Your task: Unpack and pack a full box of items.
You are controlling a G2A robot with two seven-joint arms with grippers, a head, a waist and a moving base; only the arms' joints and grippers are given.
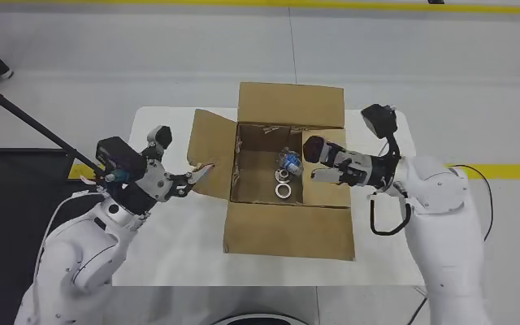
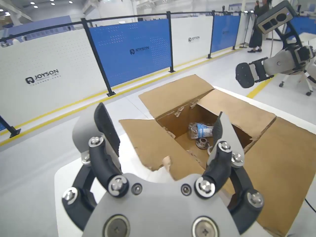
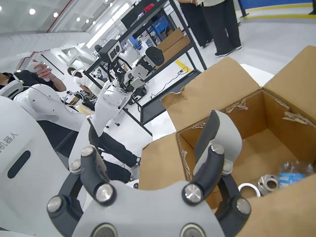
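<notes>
Left gripper point(image 1: 189, 180): wide open, empty, just beside torn flap point(image 1: 210, 161).
Right gripper point(image 1: 318, 162): open, empty, over box point(image 1: 288, 231) rim.
Risk: either gripper could snag a flap and drag the box.

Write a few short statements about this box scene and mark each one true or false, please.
1. The box has all four flaps open. True.
2. The right gripper grips the bottle. False: it is open and empty.
3. A metal ring lies inside the box. True.
4. The bottle stands outside the box. False: it lies inside it.
5. The left gripper is shut. False: it is open, near a side flap.
</notes>
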